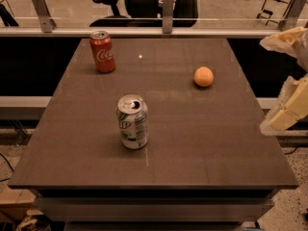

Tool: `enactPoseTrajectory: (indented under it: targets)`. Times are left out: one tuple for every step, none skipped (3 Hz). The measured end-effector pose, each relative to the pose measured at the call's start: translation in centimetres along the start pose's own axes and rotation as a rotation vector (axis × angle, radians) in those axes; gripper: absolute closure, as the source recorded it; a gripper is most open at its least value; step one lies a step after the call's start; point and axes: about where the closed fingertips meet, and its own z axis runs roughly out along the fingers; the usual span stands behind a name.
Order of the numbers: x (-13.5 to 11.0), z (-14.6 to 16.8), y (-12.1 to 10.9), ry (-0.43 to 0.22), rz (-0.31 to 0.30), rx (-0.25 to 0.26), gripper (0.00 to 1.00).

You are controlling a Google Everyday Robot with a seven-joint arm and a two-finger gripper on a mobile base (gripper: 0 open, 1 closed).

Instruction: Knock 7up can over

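The 7up can point(133, 122), silver-white with green lettering and an opened silver top, stands upright on the dark brown table point(207, 143), left of centre and toward the front. My gripper point(267, 83) is at the far right, off the table's right edge and well away from the can. Its two cream fingers point(288, 110) stand wide apart, one above the other, with nothing between them.
A red Coca-Cola can point(103, 51) stands upright at the table's back left. An orange ball point(203, 76) lies at the back right, well to the left of my gripper. A rail point(144, 32) with posts and an office chair point(139, 1) are behind the table.
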Motion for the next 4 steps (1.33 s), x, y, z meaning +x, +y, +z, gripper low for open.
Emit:
enactPoseTrajectory:
  targets:
    - [-0.1,1.0,0.0,-0.182,-0.025,-0.076,0.0]
    - [-1.3,2.2,0.6,-0.356,-0.031,-0.154,0.0]
    - [-2.2,2.9,1.5,-0.453,-0.031,-0.196,0.0]
    - [-2.4,3.1,2.1,-0.479,-0.024,-0.201,0.0]
